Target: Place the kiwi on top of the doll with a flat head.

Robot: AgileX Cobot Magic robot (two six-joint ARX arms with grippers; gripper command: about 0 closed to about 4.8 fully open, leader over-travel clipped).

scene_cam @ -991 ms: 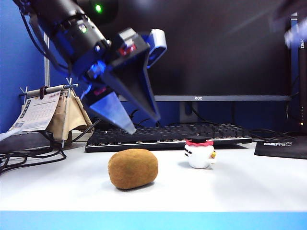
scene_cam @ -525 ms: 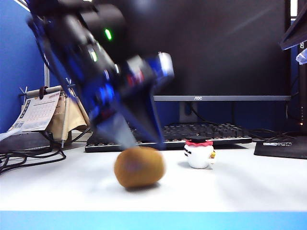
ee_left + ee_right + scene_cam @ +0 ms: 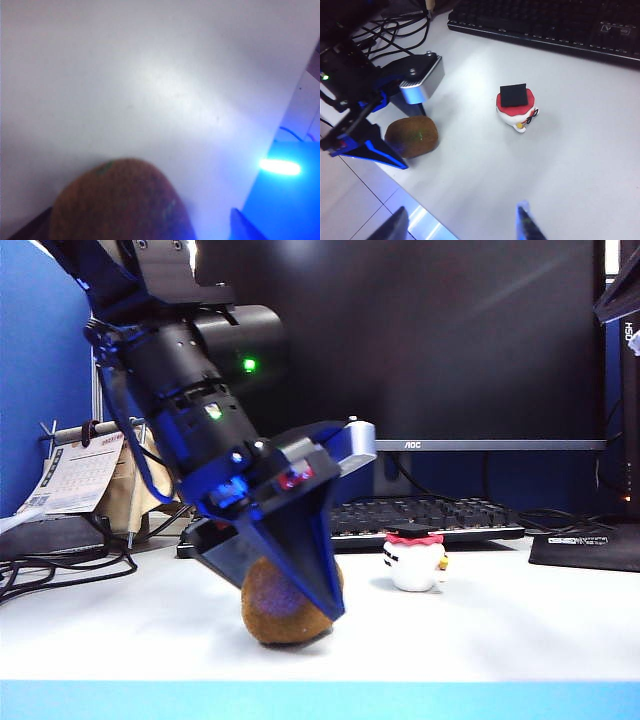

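The left gripper (image 3: 285, 585) has dropped onto the kiwi (image 3: 285, 602) — a second ago it hung well above the fruit, and now its dark blades straddle it, one on each side. Its jaws stand wide open and have hold of nothing yet. The kiwi has turned a little and still lies on its side on the white desk (image 3: 520, 625), nudged a little toward the doll with a flat head (image 3: 416, 558). The doll stands untouched just beside the kiwi, in front of the keyboard (image 3: 430, 515). Closing on the fruit looks like the next step, the lift onto the black cap after it. The right gripper (image 3: 462, 224) hovers high up, off to one side of the doll — jaws spread, empty.
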